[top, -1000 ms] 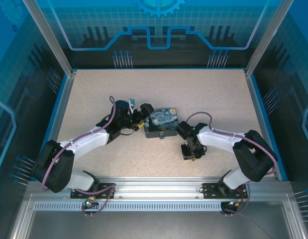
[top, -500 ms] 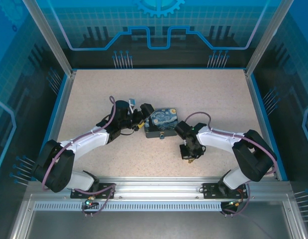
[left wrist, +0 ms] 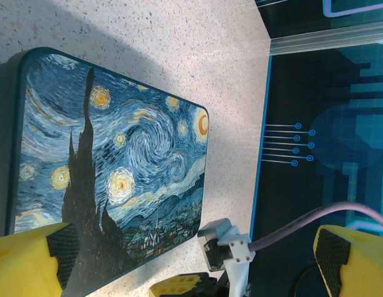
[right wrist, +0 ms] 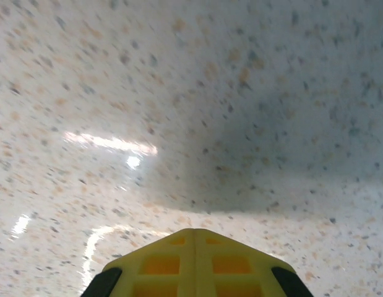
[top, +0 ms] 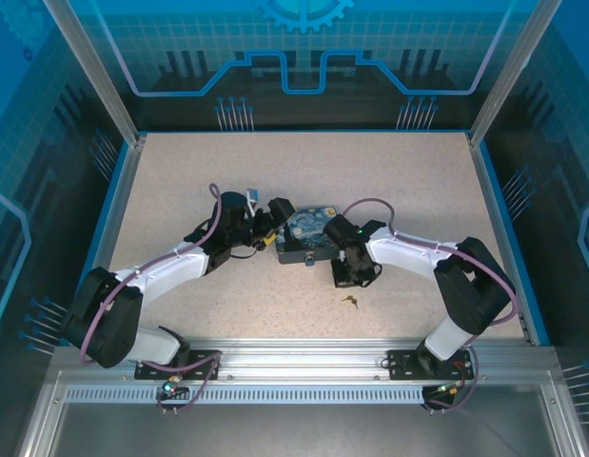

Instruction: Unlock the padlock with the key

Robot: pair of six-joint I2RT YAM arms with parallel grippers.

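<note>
the speckled beige surface (top: 180, 190) carries a dark rectangular box printed with a swirling blue and yellow night sky (top: 308, 231), near the middle. against the near side of this box sits the tiny padlock with a blue body (top: 311, 259); its shackle is too small to make out from above. the tiny brass-coloured key (top: 349, 302) lies flat on the surface, to the right of the padlock and nearer to the arm bases, apart from both the padlock and the box. nothing holds it.

the right pincer (top: 349, 276) hangs just to the far side of the key, between the key and the box's right near corner. in the right wrist view the right pincer (right wrist: 194, 260) has its yellow fingers (right wrist: 160, 266) pressed together with no gap, and i see nothing between them, only the speckled surface below with a soft shadow on it.

the left pincer (top: 268, 226) is at the left edge of the box. in the left wrist view the left pincer (left wrist: 196, 250) stands wide, with one yellow finger (left wrist: 30, 263) at the bottom left corner and the other at the bottom right. the painted lid of the box (left wrist: 111, 167) lies ahead of them, closer to the left finger. whether a finger touches the box i cannot tell.
</note>
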